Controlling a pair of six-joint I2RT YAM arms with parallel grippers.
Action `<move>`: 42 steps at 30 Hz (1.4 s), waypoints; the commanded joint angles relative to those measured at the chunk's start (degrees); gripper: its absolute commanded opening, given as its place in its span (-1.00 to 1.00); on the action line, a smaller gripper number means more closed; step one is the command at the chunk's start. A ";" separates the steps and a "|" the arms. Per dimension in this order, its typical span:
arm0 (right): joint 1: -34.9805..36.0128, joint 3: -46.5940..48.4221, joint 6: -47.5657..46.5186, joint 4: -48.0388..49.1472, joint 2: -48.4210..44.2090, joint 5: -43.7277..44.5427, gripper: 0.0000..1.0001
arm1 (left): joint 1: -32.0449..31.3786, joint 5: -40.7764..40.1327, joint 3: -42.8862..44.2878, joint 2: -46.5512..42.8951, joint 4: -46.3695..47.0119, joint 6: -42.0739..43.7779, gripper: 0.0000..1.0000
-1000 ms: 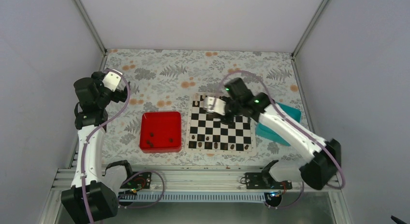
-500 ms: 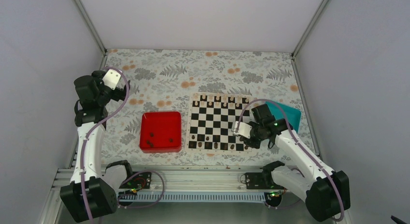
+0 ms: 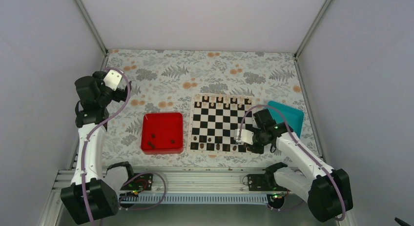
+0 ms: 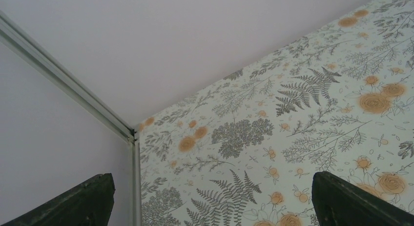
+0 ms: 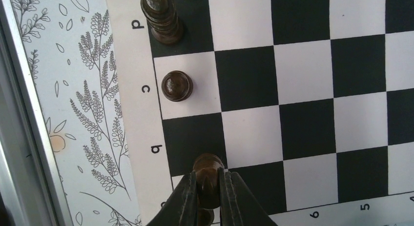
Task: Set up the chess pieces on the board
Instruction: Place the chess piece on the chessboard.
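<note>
The board [image 3: 223, 123] of black and cream squares lies right of centre, with dark chess pieces along its near row [image 3: 210, 139] and pale-topped pieces along its far row. My right gripper [image 3: 242, 136] is at the board's near right corner, shut on a dark brown chess piece [image 5: 208, 174] held over the squares by the letter b. Two more dark pieces [image 5: 176, 85] [image 5: 162, 16] stand on the edge squares beside it. My left gripper [image 3: 113, 79] is raised at the far left, open and empty; its dark fingertips [image 4: 341, 199] frame only tablecloth.
A red square tray [image 3: 162, 132] left of the board holds three dark pieces. A teal tray [image 3: 287, 116] lies right of the board behind my right arm. The floral cloth [image 4: 273, 138] runs to white walls and a metal rail [image 5: 19, 138] near the board.
My right gripper has swung from the board's far edge to its near right corner and lowered a good way there. The left arm has barely moved.
</note>
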 commanded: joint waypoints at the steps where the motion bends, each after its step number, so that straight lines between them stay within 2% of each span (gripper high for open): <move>1: -0.54 -0.41 -2.26 0.84 1.13 -2.30 -0.90 | -0.22 0.00 0.98 -0.12 0.74 -0.82 1.00; 12: -0.51 -0.09 -5.62 1.23 5.28 -5.14 -0.90 | -0.17 -0.33 0.85 -0.18 0.62 -0.74 1.00; 28: -0.50 -0.23 -5.73 2.70 7.72 -5.77 -0.89 | -0.16 -0.42 1.08 0.34 0.61 -0.57 1.00; 35: -0.54 -0.97 -5.61 3.29 7.29 -4.10 -0.72 | -0.17 -0.42 1.10 0.33 0.44 -0.47 1.00; 38: -0.52 -0.82 -5.41 2.93 6.27 -3.09 -0.54 | -0.13 -0.39 1.26 0.33 0.35 -0.49 1.00; 42: -0.49 1.49 -5.45 -0.10 3.84 -1.73 -0.39 | -0.17 -0.38 1.17 0.06 0.39 -0.47 1.00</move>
